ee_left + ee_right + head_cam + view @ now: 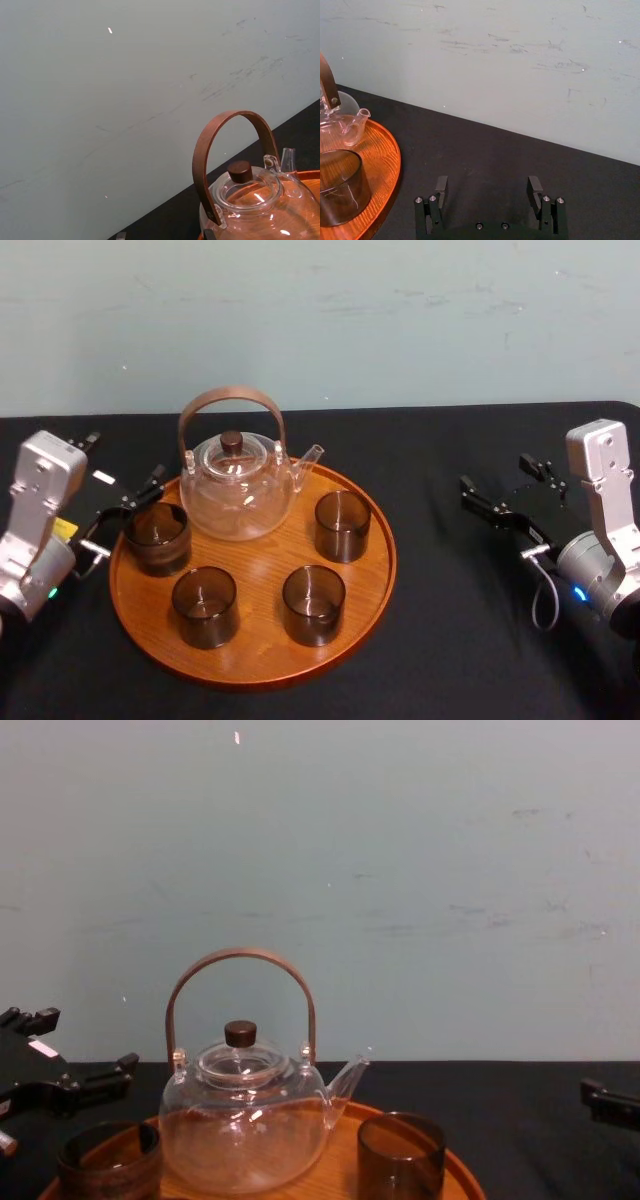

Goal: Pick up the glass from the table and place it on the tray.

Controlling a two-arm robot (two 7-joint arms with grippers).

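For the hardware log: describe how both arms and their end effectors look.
Both arms have boxy silver-grey housings over rounded grey joints. The left arm shows a green light, a yellow tag and a white label; the right arm a blue light and a looping grey cable. The left end effector and right end effector are black, two-fingered.

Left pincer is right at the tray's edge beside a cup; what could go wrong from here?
1. The left pincer, open, sits close beside the brown cup at the tray rim; a careless move could clip the cup or shove the tray.
2. The teapot stands just behind that cup, so a knocked cup may strike it.
The right pincer hangs open over the table, apart from the tray.
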